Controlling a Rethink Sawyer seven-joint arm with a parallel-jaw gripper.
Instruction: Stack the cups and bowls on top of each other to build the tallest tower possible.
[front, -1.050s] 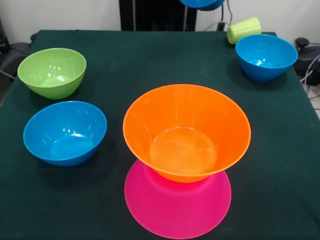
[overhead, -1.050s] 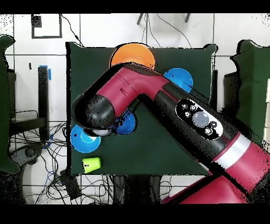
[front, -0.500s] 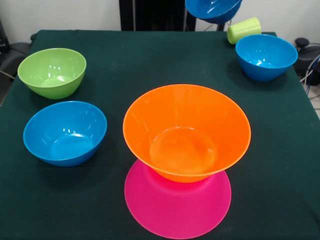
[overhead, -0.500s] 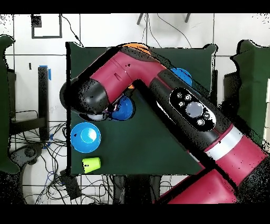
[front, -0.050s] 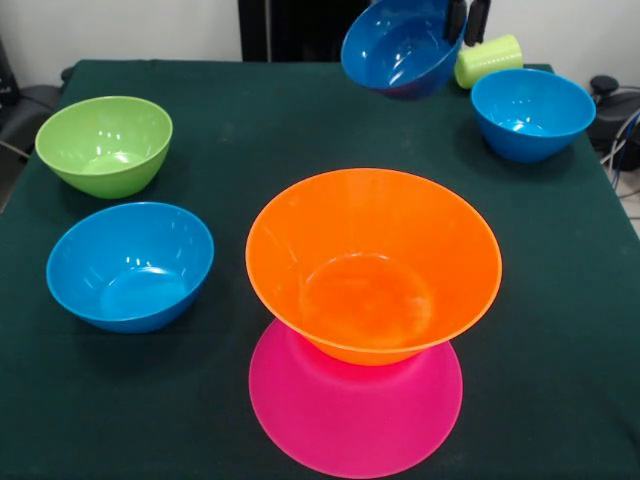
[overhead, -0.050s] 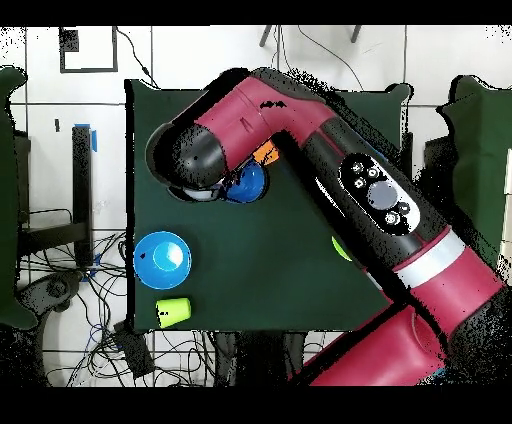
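The tower is a big pink bowl (front, -0.050s: 355, 412) lying upside down at the near middle with a big orange bowl (front, -0.050s: 372, 262) upright on it. Above and behind the tower hangs a small dark-blue bowl (front, -0.050s: 400, 48), tilted. My gripper (front, -0.050s: 466, 22) is shut on its right rim, one black finger on each side of the wall. In the overhead view the dark-blue bowl (overhead, -0.050s: 247, 183) shows beside the arm's head (overhead, -0.050s: 198, 160), which hides the gripper; a sliver of the orange bowl (overhead, -0.050s: 266, 153) shows. A yellow-green cup (front, -0.050s: 488, 60) lies on its side at the far right.
A green bowl (front, -0.050s: 104, 143) and a blue bowl (front, -0.050s: 130, 265) stand at the left. Another blue bowl (front, -0.050s: 532, 113) stands at the far right, next to the cup. Overhead, that blue bowl (overhead, -0.050s: 162, 260) and the cup (overhead, -0.050s: 173, 311) show; the arm covers much of the dark green table (overhead, -0.050s: 260, 280).
The dark-blue bowl has come down into the front view and moved toward the orange bowl. Overhead, the arm swung away from the blue bowl toward the orange one.
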